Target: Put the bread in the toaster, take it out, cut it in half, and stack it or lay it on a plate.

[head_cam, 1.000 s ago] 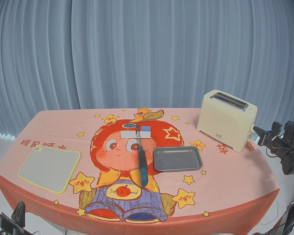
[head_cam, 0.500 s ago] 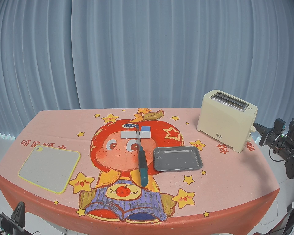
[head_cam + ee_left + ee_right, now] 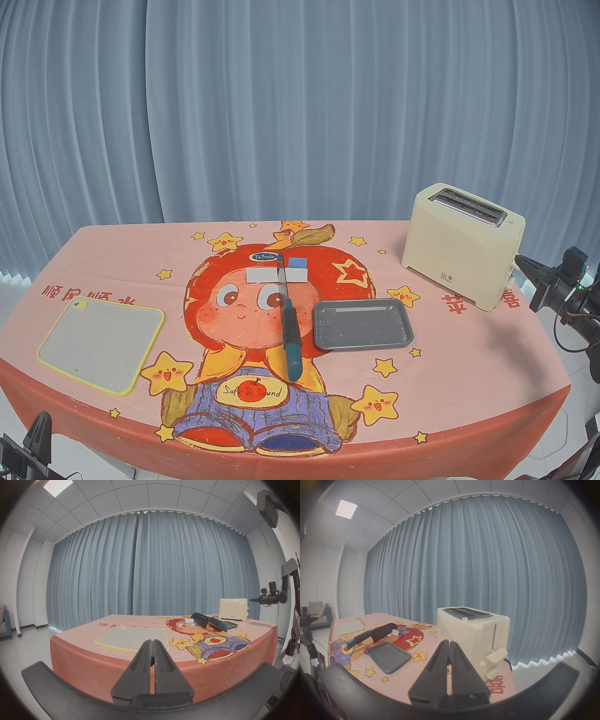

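1. Toaster: cream, two top slots, upright at the far right of the table; side lever low in its slot. Slot contents unclear.
2. Plate: dark grey rectangular tray, flat, mid-table, just right of the knife.
3. Knife: teal handle toward the robot, blade pointing away.
4. Cutting board: grey, yellow rim, flat, front left.

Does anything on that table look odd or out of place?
Only the knife. It is not lying flat: its blade stands on edge across a small white and blue block, tip raised off the cloth, well away from the board. The toaster and tray sit squarely. Nothing looks spilled or damaged.
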`<state>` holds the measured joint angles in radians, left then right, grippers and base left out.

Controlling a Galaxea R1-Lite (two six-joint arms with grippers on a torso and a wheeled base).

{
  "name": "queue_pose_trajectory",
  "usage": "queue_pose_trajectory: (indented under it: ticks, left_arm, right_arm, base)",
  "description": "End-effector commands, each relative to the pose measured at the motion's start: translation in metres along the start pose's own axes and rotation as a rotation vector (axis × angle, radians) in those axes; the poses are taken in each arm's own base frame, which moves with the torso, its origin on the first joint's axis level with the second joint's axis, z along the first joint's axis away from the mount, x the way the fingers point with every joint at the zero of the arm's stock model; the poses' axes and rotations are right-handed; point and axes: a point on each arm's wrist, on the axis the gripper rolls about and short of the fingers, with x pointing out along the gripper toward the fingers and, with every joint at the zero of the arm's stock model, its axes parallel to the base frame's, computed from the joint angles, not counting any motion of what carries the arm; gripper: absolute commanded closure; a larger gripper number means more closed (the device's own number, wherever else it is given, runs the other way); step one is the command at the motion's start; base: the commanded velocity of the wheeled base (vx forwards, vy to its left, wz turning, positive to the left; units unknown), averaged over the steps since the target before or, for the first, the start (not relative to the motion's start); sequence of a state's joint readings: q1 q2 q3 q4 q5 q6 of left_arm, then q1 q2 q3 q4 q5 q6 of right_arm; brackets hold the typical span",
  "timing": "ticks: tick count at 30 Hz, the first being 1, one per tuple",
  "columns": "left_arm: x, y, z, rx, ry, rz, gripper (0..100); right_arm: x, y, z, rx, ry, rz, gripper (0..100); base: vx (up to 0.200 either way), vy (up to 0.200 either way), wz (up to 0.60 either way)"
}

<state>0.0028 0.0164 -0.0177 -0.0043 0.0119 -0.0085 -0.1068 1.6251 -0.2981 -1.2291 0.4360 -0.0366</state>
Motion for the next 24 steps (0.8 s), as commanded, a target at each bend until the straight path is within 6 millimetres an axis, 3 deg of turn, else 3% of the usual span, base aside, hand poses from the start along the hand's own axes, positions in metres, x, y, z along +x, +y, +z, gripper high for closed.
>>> queue_pose_trajectory:
  ticks: [1, 6, 24]
  left_arm:
    - [0.001, 0.000, -0.005, -0.001, 0.012, 0.001, 100]
    - [0.001, 0.000, -0.005, -0.001, 0.012, 0.001, 100]
    - [0.001, 0.000, -0.005, -0.001, 0.012, 0.001, 100]
  right_arm:
    - [-0.008, 0.013, 0.008, -0.024, -0.035, 0.039, 100]
    - [-0.013, 0.028, 0.011, -0.034, -0.046, 0.092, 100]
    - [-0.018, 0.030, 0.002, -0.027, -0.007, 0.101, 100]
  base:
    - [0.000, 0.000, 0.00]
    - [0.000, 0.000, 0.00]
    - [0.000, 0.000, 0.00]
